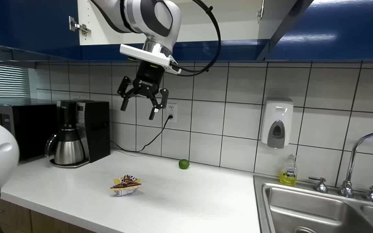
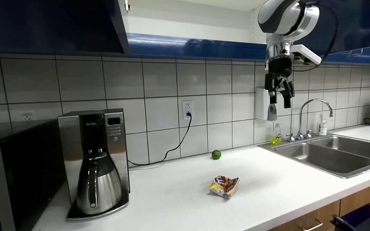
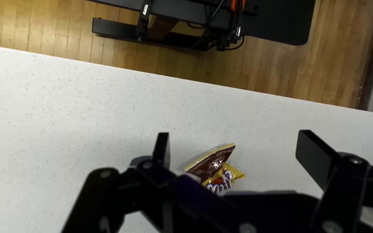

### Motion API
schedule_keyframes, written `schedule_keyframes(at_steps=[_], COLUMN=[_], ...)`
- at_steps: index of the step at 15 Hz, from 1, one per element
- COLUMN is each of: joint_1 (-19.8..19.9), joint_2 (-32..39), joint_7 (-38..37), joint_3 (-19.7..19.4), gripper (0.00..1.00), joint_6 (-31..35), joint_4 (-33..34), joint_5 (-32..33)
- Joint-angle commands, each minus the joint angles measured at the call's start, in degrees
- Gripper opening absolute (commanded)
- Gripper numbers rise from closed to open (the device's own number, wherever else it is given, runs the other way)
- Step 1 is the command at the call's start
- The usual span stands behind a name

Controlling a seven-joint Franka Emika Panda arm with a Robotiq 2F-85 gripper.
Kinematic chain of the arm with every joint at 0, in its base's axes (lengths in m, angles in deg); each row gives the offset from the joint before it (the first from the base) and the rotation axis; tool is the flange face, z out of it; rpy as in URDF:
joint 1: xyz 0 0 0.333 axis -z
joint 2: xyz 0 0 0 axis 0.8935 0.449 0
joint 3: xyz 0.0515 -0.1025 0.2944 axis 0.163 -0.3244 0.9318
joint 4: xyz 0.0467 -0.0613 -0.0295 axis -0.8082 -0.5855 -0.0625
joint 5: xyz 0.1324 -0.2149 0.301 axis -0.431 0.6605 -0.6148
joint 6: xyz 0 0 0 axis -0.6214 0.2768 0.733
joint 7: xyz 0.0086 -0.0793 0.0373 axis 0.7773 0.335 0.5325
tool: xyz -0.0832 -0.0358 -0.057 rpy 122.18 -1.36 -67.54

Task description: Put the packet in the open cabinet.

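The packet, crinkled brown and yellow, lies on the white countertop in both exterior views (image 1: 126, 186) (image 2: 224, 186). It also shows in the wrist view (image 3: 217, 165), between the fingers in the picture, its lower part hidden by the gripper body. My gripper is open and empty, high above the counter, pointing down, in both exterior views (image 1: 138, 110) (image 2: 280, 100). Its spread fingers also show in the wrist view (image 3: 236, 147). The open cabinet, with white interior and dark blue fronts, is overhead in both exterior views (image 1: 228, 30) (image 2: 188, 21). The arm passes in front of part of it.
A coffee maker (image 1: 99, 129) and a dark microwave (image 1: 34, 129) stand at one end of the counter. A green round object (image 1: 184, 164) sits by the tiled wall. A soap dispenser (image 1: 277, 124), a yellow soap bottle (image 1: 288, 174) and a steel sink (image 1: 260, 207) are at the other end.
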Motion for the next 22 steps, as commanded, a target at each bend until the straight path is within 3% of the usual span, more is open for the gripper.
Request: schedule_keyframes(at_steps=[1, 5, 10, 17, 22], joint_1=[1.63, 1.59, 0.54, -2.05, -3.48], joint_2=[0.18, 0.4, 0.55, 0.89, 3.73], joint_7=[0.43, -0.21, -2.26, -4.64, -4.67], joint_3=[1.43, 2.27, 6.12, 11.32, 12.37], gripper=[1.0, 1.0, 1.0, 1.0, 1.0], joint_6=[-0.1, 1.28, 8.23, 14.38, 17.4], joint_4=[0.08, 0.03, -2.04, -6.81, -8.4], joint_5=[-0.42, 0.81, 4.2, 2.59, 1.31])
